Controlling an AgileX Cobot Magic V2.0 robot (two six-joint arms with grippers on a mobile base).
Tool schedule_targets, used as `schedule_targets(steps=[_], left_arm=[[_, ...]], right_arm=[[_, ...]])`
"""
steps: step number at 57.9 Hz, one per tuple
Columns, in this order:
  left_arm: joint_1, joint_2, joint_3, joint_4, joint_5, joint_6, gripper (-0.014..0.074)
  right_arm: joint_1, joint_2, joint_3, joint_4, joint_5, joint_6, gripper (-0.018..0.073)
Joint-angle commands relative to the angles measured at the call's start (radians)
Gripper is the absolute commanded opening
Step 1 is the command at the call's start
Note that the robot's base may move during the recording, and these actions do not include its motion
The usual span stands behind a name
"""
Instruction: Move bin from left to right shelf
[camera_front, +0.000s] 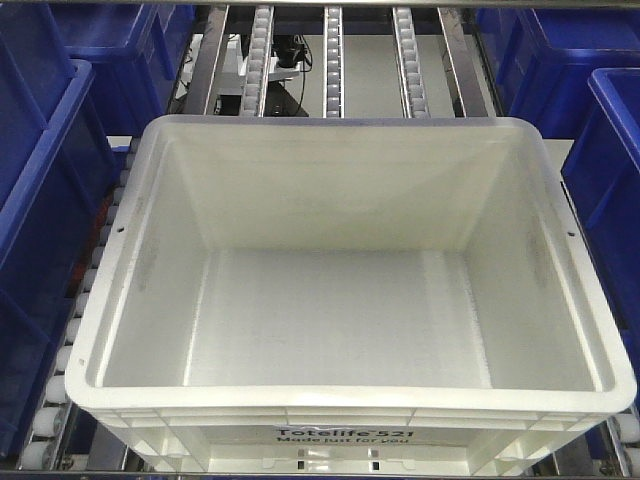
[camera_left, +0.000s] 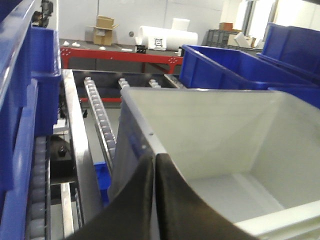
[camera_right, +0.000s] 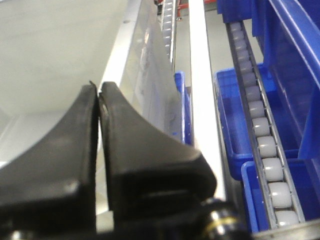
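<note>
Front view: white bin (camera_front: 340, 330) fills the centre, open top, bare inside. It sits on a roller shelf (camera_front: 60, 360), with rollers showing at 8 o'clock. The "Totelife 521" print at 6 o'clock is clear of the frame edge. Roller tracks (camera_front: 332, 60) run off at 12 o'clock. Blue bins (camera_front: 40, 250) stand at 9 and 3 o'clock, all cropped. Dark gear behind the tracks at 11 o'clock is too murky to name. Neither gripper shows here.

Left wrist view: left gripper (camera_left: 154, 159) is at 6 o'clock. Its dark fingers (camera_left: 180, 200) are pinched on the bin's rim, one inside the wall, one outside, with only a slit between them. The finger bases are cut by the bottom edge. The bin wall spreads from centre to 4 o'clock. One roller track is at 9 o'clock, with blue bins at 9 and 2. At 12 o'clock the room shows a red bench (camera_left: 120, 52), cardboard boxes (camera_left: 104, 30), a white roll (camera_left: 167, 37) and a pale wall. Small bits on the bench are too tiny to tell.

Right wrist view: right gripper (camera_right: 98, 87) is at 7 o'clock, black fingers clamped on the bin's rim, which runs up toward 12. The bin wall at 11 o'clock is washed out and blurred. A metal rail (camera_right: 200, 100) runs from 12 to 5. Rollers are at 3 o'clock, with blue bins beside and under them, cropped.
</note>
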Motion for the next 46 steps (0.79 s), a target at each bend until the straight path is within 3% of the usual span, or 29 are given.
schedule_targets(steps=[1,13,24,46], left_arm=[[-0.005,-0.007,-0.047,-0.048,-0.042,0.02,-0.0006],[-0.005,-0.007,-0.089,-0.051,0.03,0.021,-0.0006],[-0.005,0.007,-0.148,-0.061,0.074,0.02,-0.0006],[-0.005,0.301,-0.324,-0.174,0.126,0.141,-0.0006]], right_arm=[[-0.001,-0.009,-0.067,0.014,-0.021,0.0,-0.0008],[-0.001,0.079,-0.178,0.014,0.111,-0.012,-0.0008],[-0.001,0.238,-0.31,0.034,0.228,-0.128,-0.0008],[-0.001,0.49,-0.428,0.238,0.262,-0.347,-0.0008]])
